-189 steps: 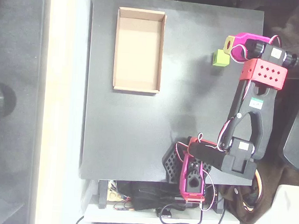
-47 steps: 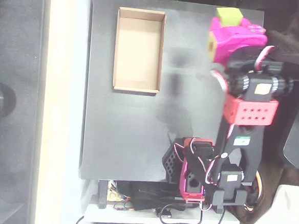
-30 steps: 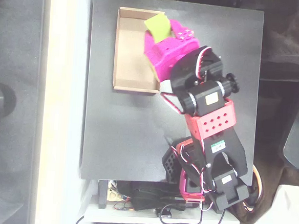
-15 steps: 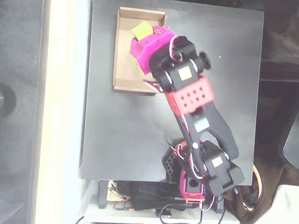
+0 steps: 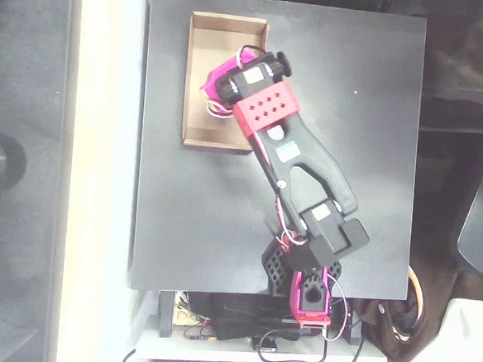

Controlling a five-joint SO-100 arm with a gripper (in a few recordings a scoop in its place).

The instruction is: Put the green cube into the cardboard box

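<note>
In the overhead view the tan cardboard box [image 5: 210, 38] lies at the table's upper left. My arm reaches from the bottom edge up over the box's right half. The magenta gripper [image 5: 219, 80] points down inside the box, mostly covered by the black wrist and the red perforated bracket [image 5: 265, 112]. Its fingertips are hidden, so how the jaws stand does not show. The green cube is hidden from view under the wrist and gripper.
The black tabletop [image 5: 352, 139] spreads to the right of and below the box. The arm's base [image 5: 310, 292] and a tangle of cables [image 5: 240, 322] sit at the bottom edge. A pale strip [image 5: 101, 171] runs along the table's left side.
The arm has swung further left and dropped lower into the box. The green cube, seen at the gripper's tip half a second ago, is now covered by the wrist.
</note>
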